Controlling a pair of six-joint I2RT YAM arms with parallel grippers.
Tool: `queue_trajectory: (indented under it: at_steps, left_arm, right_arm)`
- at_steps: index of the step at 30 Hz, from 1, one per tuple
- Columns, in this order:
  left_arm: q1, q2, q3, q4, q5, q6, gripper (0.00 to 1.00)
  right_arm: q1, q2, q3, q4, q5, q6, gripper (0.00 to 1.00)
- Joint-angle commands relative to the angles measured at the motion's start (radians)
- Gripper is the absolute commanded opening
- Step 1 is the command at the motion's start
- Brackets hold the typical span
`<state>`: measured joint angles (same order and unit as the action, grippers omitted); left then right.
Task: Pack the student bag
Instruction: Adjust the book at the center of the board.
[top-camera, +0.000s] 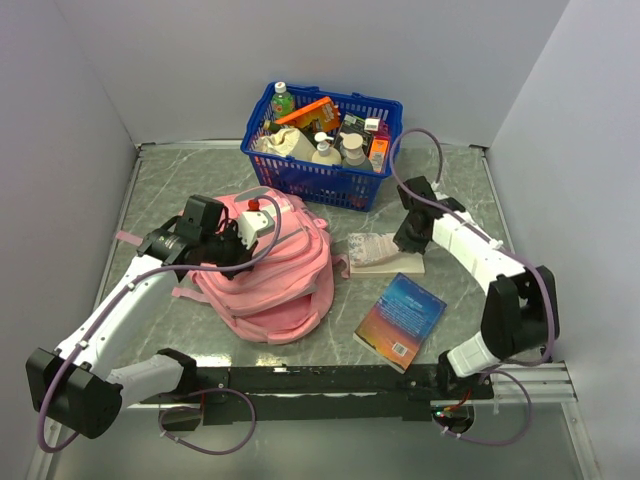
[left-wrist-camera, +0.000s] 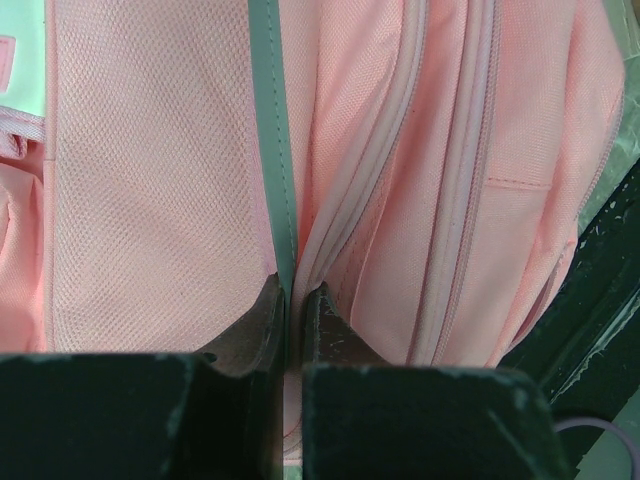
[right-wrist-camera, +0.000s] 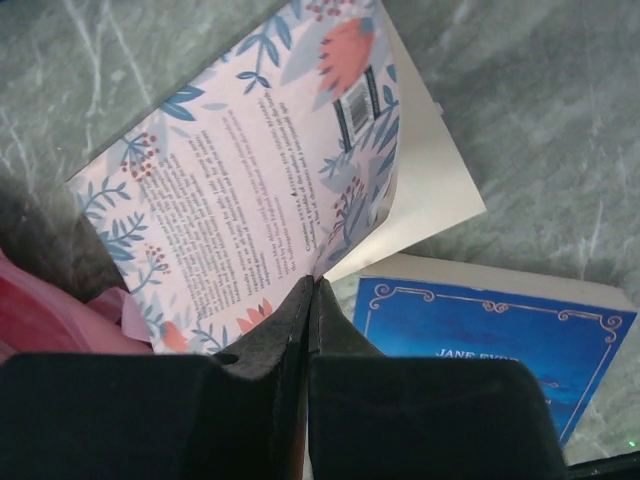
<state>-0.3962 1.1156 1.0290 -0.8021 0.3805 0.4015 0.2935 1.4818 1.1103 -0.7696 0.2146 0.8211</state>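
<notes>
Nearer to the arm bases than the student bag (top-camera: 275, 285), and off to its right, a blue book (top-camera: 400, 318) lies flat on the tabletop (top-camera: 200, 180). From the right wrist we see only part of it: the frame cuts its far end, the claw body covers a near corner, and we read just "JANE" and the start of a second word.

The student bag lies slumped on the tabletop, left of the middle. In the overhead view its upper left part is hidden under the left arm's wrist, and a pink strap (top-camera: 130, 238) sticks out to the left from beneath that arm. From the left wrist the bag fills most of the frame, so we see only part of its outline. The left claw (left-wrist-camera: 293, 295) is pressed nearly together on a fold of pink fabric beside a grey trim (left-wrist-camera: 270, 130); what exactly sits between the pads we cannot tell. A small red thing (top-camera: 253, 204) on the left claw's mount is too small for us to name.

Just right of the bag lies a floral paperback (right-wrist-camera: 250, 170), one corner reaching the pink fabric. The right claw (right-wrist-camera: 312, 285) is pressed tight on the corner of its raised back cover, with a white page (right-wrist-camera: 440, 190) bare beneath. Its print is too small to read.

Beyond the bag, slightly right, stands a blue basket (top-camera: 320, 182) crammed with bottles and packets that overlap too much to sort out; the right arm's cable (top-camera: 420, 131) loops before its right corner.
</notes>
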Motion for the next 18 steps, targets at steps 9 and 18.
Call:
queue_trajectory:
  at_steps: [9,18]
  left_arm:
    - [0.026,-0.011,0.028,0.104,-0.078,-0.004,0.01]
    - [0.026,0.015,0.049,0.096,-0.055,-0.009,0.01]
  right_arm:
    - [-0.031,0.318,0.281,-0.085,-0.061,-0.073,0.22]
    - [-0.036,0.239,0.036,0.075,-0.207,-0.002,0.59]
